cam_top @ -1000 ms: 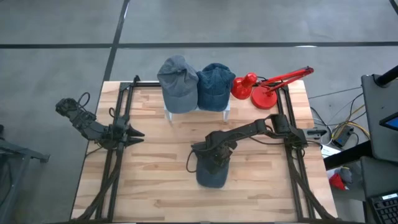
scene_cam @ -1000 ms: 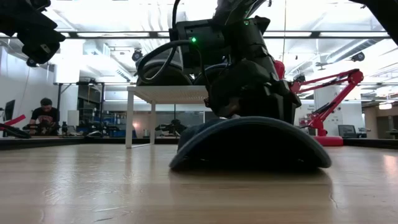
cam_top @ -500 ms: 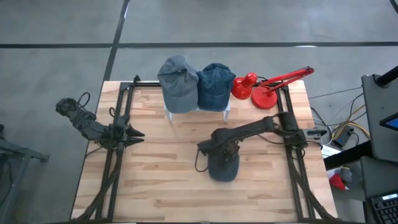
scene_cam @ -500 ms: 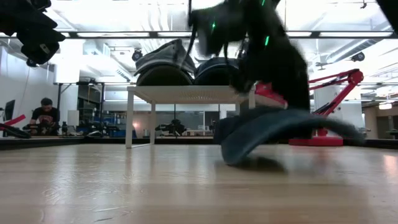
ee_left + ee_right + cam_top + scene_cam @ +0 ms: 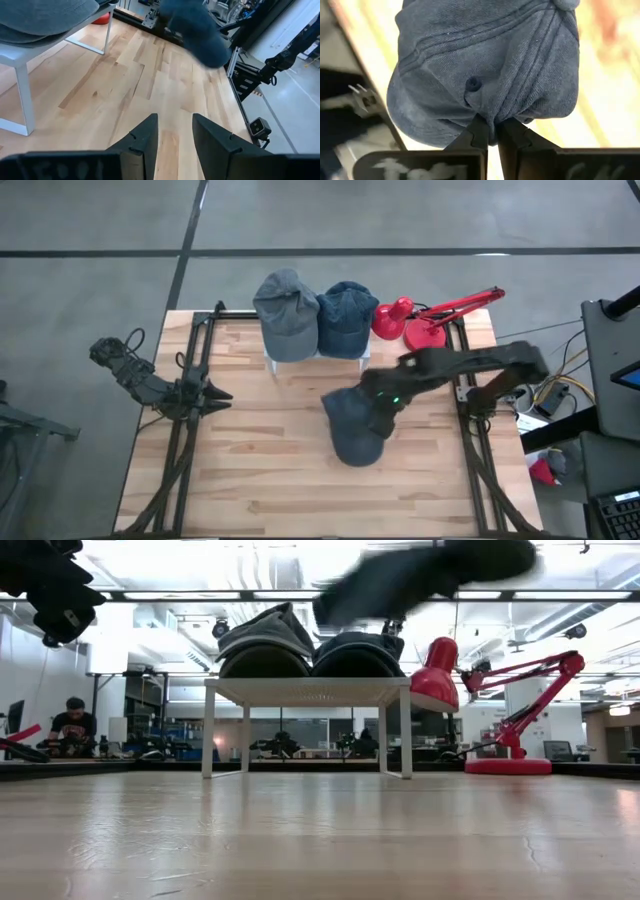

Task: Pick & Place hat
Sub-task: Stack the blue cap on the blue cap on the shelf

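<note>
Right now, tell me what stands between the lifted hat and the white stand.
Nothing visible. The right hand holds the blue hat clear above the table, but the white stand already carries two hats covering its top.

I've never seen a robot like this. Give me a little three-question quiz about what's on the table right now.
1. True or false: the right pincer is shut on a blue cap.
2. How many caps rest on the small white stand?
3. Multiple choice: where is the red desk lamp? A) in the left pincer B) at the table's far right corner C) on the stand

Key: 1 true, pinching its fabric, lifted off the table. 2 two: a grey cap and a denim cap. 3 B.
</note>
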`<action>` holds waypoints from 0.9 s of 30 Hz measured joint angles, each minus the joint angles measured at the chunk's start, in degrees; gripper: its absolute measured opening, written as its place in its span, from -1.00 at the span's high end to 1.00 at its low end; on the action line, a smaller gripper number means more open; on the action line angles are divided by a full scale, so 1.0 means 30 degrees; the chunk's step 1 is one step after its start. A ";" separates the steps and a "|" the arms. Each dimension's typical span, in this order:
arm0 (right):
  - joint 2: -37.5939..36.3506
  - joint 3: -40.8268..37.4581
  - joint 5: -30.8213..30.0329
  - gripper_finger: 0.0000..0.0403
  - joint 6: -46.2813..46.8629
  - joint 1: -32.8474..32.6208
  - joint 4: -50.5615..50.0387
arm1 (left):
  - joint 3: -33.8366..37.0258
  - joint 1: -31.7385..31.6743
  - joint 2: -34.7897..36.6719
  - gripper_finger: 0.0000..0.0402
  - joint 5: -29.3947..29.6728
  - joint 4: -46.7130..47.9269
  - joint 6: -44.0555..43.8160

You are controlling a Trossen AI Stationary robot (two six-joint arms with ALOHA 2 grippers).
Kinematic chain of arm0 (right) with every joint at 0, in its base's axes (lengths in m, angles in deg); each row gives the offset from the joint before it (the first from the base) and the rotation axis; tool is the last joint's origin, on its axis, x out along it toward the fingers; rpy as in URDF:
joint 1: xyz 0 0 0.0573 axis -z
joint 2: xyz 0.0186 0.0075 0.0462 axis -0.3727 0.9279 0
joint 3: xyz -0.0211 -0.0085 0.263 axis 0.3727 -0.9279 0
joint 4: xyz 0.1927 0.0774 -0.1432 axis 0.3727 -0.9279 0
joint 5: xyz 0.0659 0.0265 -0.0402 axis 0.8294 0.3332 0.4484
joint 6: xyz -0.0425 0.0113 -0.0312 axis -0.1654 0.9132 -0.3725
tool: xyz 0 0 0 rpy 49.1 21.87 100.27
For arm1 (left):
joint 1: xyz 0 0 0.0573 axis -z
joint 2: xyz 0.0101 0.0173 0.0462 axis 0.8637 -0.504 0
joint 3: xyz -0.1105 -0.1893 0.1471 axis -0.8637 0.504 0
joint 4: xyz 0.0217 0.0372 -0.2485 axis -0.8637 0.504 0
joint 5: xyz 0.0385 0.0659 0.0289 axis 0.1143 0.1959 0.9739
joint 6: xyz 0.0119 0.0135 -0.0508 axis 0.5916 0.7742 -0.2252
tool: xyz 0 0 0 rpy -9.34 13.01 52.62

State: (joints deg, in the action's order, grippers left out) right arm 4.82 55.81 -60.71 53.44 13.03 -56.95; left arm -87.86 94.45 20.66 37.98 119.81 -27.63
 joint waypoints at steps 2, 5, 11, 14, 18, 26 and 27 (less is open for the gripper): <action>-0.1033 0.0024 -0.0585 0.94 -0.0060 0.0044 0.1309 | 0.0000 0.0000 0.0000 0.39 0.0021 -0.0028 -0.0327; -0.2351 0.0024 -0.1748 0.94 -0.0653 0.0247 0.3583 | 0.0000 0.0000 0.0000 0.39 0.0042 -0.0407 -0.0644; -0.4273 0.0053 -0.4428 0.94 -0.2646 0.1428 0.7554 | 0.0000 0.0000 0.0000 0.39 0.0457 -0.0874 -0.0826; -0.4767 0.0135 -0.5008 0.94 -0.3872 0.2453 0.8350 | 0.0000 -0.0001 0.0000 0.39 0.0908 -0.0919 -0.0885; -0.5047 0.0456 -0.5113 0.94 -0.5646 0.4418 0.8248 | 0.0000 0.0000 0.0000 0.39 0.1555 -0.1027 -0.0932; -0.4054 0.2301 -0.1882 0.94 -0.9050 0.9201 0.4735 | 0.0000 -0.0006 0.0000 0.39 0.1697 -0.1107 -0.1120; -0.3825 0.2669 -0.1539 0.94 -0.9513 0.9789 0.4224 | 0.0000 0.0000 0.0000 0.39 0.1695 -0.1132 -0.1268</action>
State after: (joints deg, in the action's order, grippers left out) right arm -6.65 63.82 -65.33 24.90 42.40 -44.28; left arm -87.86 94.46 20.66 43.07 116.41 -31.44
